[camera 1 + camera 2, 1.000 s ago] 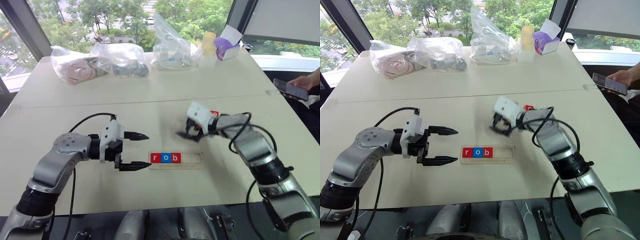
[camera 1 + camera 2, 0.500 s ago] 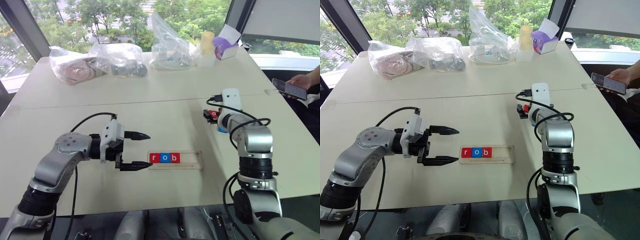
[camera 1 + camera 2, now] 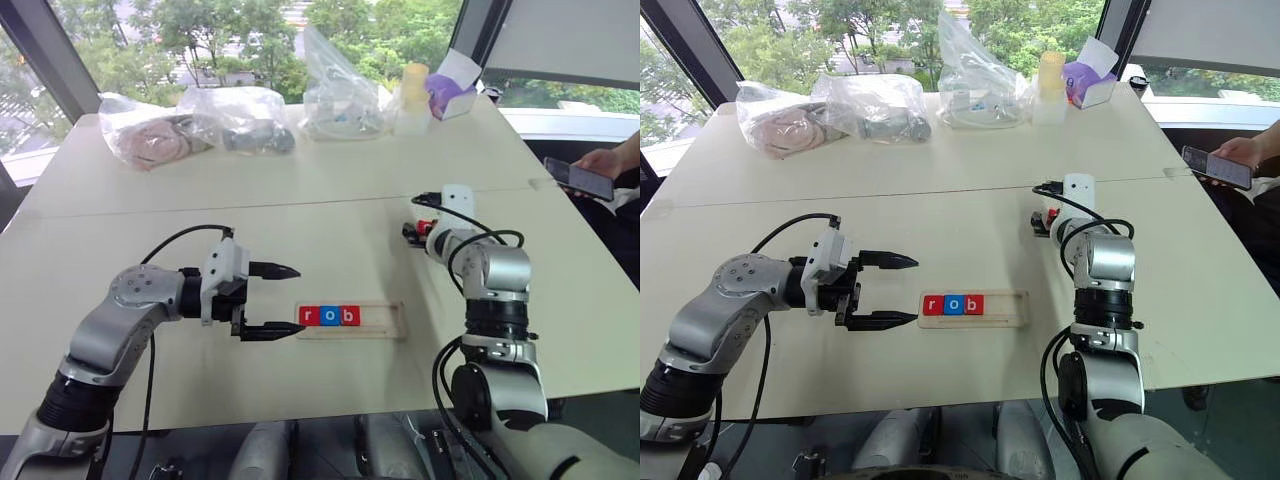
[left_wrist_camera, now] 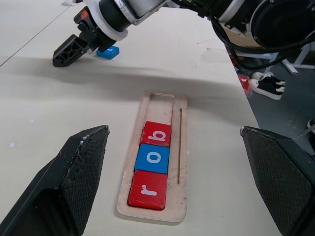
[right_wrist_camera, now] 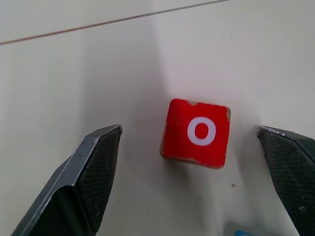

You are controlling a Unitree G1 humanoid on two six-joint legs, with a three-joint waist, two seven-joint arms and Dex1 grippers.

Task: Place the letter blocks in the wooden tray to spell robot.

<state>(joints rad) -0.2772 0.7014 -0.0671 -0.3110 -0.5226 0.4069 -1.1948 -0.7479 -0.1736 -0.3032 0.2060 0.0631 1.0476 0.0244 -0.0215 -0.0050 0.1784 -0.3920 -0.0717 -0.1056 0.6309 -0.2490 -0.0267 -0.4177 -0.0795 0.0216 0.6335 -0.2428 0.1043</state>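
Note:
The wooden tray (image 3: 386,320) lies near the table's front edge and holds three letter blocks in a row: red r (image 3: 309,316), blue o (image 3: 329,316), red b (image 3: 349,316). My left gripper (image 3: 291,301) hangs open just left of the tray's r end. Farther back and to the right, my right gripper (image 3: 413,232) is open and tilted down toward the table. A loose red o block (image 5: 197,132) lies flat between its fingers (image 5: 93,167), apart from both. A blue block (image 4: 107,52) lies right beside that gripper; its letter is hidden.
Several clear plastic bags (image 3: 240,120) line the table's far side, beside a yellow cup (image 3: 415,88) and a purple box (image 3: 455,95). At the right edge of the table a person's hand holds a phone (image 3: 580,180). A seam (image 3: 200,208) crosses the tabletop.
My right gripper swung right and down from behind the tray, rolling over, and now points at the red o block. The left gripper and the tray's blocks stayed put.

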